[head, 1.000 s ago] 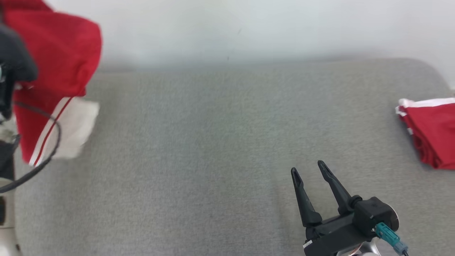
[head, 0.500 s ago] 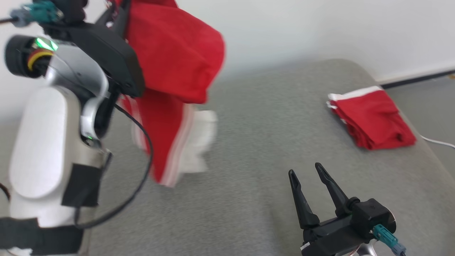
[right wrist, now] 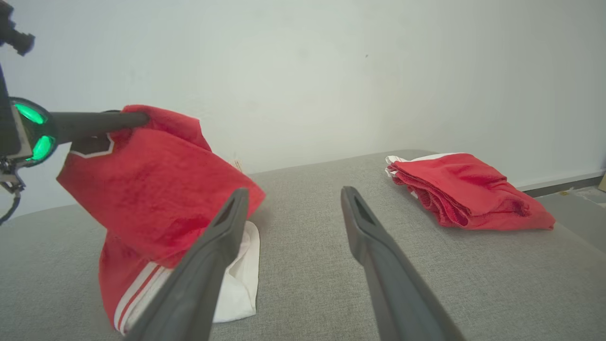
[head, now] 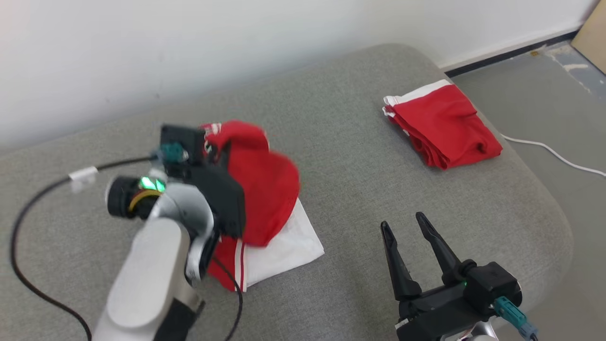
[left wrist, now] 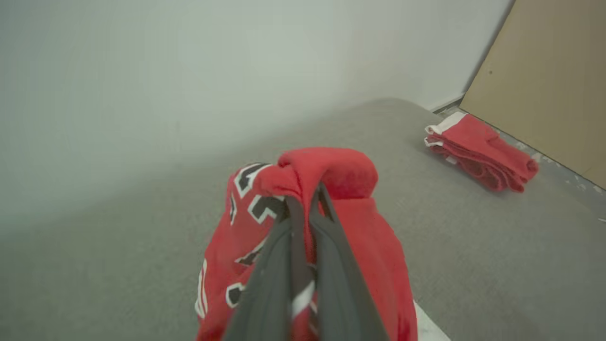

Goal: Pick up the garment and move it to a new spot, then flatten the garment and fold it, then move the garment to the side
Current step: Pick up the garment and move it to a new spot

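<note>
While our left gripper (left wrist: 305, 208) is squeezing shut on a bunched fold of the red garment (head: 265, 189), we are holding the cloth's top end up above the grey cushion (head: 350, 156), left of the cushion's middle. The garment's white-striped lower end is resting on the cushion's surface. Our right gripper (head: 402, 220) is hovering over the cushion's near edge, fingers spread wide and gripping nothing, well apart from the garment. A red folded pile (head: 442, 125) is lying near the cushion's far right corner.
</note>
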Available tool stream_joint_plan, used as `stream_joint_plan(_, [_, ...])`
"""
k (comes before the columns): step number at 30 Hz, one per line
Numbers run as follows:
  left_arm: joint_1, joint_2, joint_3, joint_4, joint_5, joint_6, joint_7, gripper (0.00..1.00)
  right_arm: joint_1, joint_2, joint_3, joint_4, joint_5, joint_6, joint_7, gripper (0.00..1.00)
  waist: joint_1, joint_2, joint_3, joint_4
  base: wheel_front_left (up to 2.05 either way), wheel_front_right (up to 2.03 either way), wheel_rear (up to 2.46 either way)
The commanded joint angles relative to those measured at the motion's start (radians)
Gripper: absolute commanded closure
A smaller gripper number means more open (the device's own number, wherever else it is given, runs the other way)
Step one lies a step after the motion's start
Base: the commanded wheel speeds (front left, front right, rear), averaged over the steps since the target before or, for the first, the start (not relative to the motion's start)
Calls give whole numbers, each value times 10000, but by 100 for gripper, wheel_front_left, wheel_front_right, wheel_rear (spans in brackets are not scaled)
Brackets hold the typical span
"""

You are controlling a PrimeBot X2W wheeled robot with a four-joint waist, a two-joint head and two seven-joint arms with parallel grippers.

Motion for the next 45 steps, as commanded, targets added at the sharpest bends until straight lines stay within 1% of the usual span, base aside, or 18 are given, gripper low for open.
stream_joint_plan(1, [415, -92, -116, 486, 65, 128, -236, 100, -113, 65, 75, 35, 8, -21, -29, 0, -1, -1, 212, -10, 0, 0, 0])
stream_joint_plan(3, [657, -145, -340, 990, 225, 220, -509, 100, -146, 67, 113, 54, -3, -21, -11, 0, -1, -1, 222, 136, 0, 0, 0])
stream_joint_plan(4, [779, -178, -423, 1211, 283, 269, -714, 93, -158, 68, 110, 65, -18, -21, -8, 0, -1, -1, 204, 222, 0, 0, 0])
stream_joint_plan(5, [866, -209, -505, 1415, 335, 344, -932, 11, -166, 69, 135, 72, -25, -21, 6, 0, -1, -1, 190, 303, 0, 0, 0])
stream_joint_plan(6, [975, -251, -583, 1624, 297, 369, -1124, 0, -170, 71, 146, 90, -43, -21, 22, 0, -1, -1, 159, 401, 0, 0, 0])
stream_joint_plan(8, [1079, -296, -624, 1843, 243, 423, -1299, 0, -168, 66, 154, 108, -57, -21, 41, 0, -1, -1, 115, 488, 0, 0, 0])
stream_joint_plan(9, [1172, -337, -684, 1982, 136, 378, -1463, 0, -163, 58, 174, 119, -67, -21, 59, 0, -1, -1, 70, 580, 0, 0, 0])
stream_joint_plan(10, [1299, -397, -743, 2184, -27, 369, -1802, 0, -134, 23, 180, 117, -91, -21, 77, 0, -1, -1, -33, 767, 0, 0, 0])
stream_joint_plan(14, [1676, -453, -653, 2323, -697, 423, -2284, 0, -14, -46, 125, 114, -100, -21, 156, 0, -1, -1, -277, 1123, 0, 0, 0])
stream_joint_plan(19, [2281, -472, -499, 1816, -1131, 698, -3026, 0, 265, -120, -61, 45, -126, -21, 257, 0, -1, -1, -564, 1519, 0, 0, 0])
stream_joint_plan(24, [3230, -357, -60, 779, -1351, 952, -4154, 0, 505, -147, -327, -16, -128, -21, 371, 0, -1, -1, -806, 1866, 0, 0, 0])
stream_joint_plan(25, [3441, -285, 10, 546, -1315, 961, -4465, 0, 555, -154, -408, -19, -128, -21, 387, 0, -1, -1, -861, 1940, 0, 0, 0])
stream_joint_plan(28, [4172, -165, 296, -233, -1237, 1171, -5498, 0, 674, -172, -570, -65, -139, -21, 394, 0, -1, -1, -959, 2132, 0, 0, 0])
stream_joint_plan(31, [4819, -135, 658, -943, -1241, 1321, -6006, 0, 791, -160, -784, -102, -136, -21, 371, 0, -1, -1, -987, 2344, 0, 0, 0])
stream_joint_plan(33, [5245, -123, 874, -1380, -1221, 1302, -6133, 0, 861, -144, -917, -122, -152, -21, 357, 0, -1, -1, -982, 2468, 0, 0, 0])
stream_joint_plan(37, [5884, -8, 1366, -2272, -601, 1266, -6198, 0, 945, -103, -1199, -25, -61, -21, 315, 0, -1, -1, -956, 2651, 0, 0, 0])
stream_joint_plan(40, [6444, -66, 1737, -2792, -159, 1112, -6185, 0, 985, -83, -1370, 96, -65, -21, 260, 0, -1, -1, -947, 2741, 0, 0, 0])
stream_joint_plan(45, [7195, -115, 2251, -3026, 483, 821, -6189, 0, 1159, -46, -1652, 300, -125, -21, 177, 0, -1, -1, -998, 2925, 0, 0, 0])
